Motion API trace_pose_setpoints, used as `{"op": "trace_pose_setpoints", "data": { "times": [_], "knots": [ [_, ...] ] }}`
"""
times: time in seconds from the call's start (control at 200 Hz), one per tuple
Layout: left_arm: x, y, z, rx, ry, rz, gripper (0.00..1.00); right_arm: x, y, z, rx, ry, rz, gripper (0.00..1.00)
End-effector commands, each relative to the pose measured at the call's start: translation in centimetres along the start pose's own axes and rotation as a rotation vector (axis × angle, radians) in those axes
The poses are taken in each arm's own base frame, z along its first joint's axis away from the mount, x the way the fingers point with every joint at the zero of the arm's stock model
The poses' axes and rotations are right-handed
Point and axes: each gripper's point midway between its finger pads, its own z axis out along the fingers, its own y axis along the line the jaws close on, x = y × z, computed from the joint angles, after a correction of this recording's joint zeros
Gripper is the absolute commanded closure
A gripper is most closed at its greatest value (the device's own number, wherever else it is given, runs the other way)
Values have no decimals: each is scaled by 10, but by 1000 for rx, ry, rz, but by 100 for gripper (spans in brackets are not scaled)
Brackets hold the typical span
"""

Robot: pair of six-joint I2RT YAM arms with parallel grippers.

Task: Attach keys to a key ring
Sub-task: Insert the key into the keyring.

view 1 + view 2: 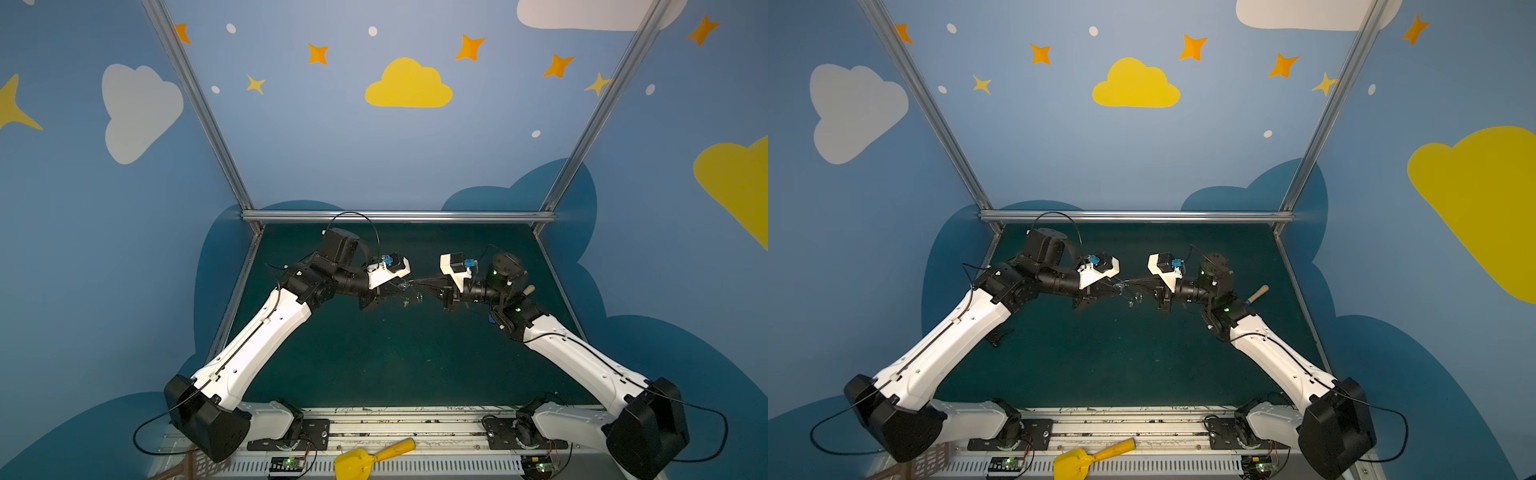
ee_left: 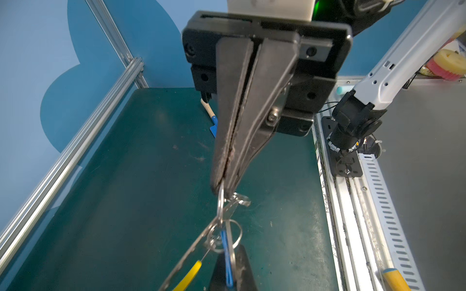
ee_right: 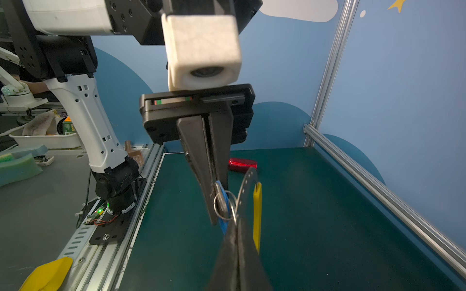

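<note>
Nearest, on the front rail: yellow scoop (image 1: 361, 459). Mid-mat, lifted clear of the green mat (image 1: 374, 353), both grippers met tip to tip. Left gripper (image 2: 230, 252) was clamped on the blue-tagged key (image 2: 225, 239). Right gripper (image 2: 222, 187) was pinched closed on a silver split ring (image 2: 220, 205). A dark perforated band and a yellow piece hung in the cluster between the tips; what carried them could not be told. Farther off, a red gadget (image 3: 242, 165) lay on the mat, and a wooden-handled tool (image 1: 1258, 293) lay beside the right arm.
</note>
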Motion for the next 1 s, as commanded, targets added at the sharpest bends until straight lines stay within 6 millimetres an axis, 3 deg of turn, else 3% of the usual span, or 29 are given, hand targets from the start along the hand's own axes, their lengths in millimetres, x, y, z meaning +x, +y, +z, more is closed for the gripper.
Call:
{"op": "trace_pose_setpoints", "data": {
  "times": [0.0,0.33,0.646,0.991],
  "knots": [
    [0,-2,-4,7,28,22,97,-8,0,-7,22,5,-28,100],
    [16,4,-5,-14,135,45,97,-6,-3,-13,44,26,-34,100],
    [14,8,-6,-39,162,84,96,8,-5,-11,31,78,-69,100],
    [33,22,8,-63,311,132,97,38,-16,-2,36,158,-16,100]
  ]
}}
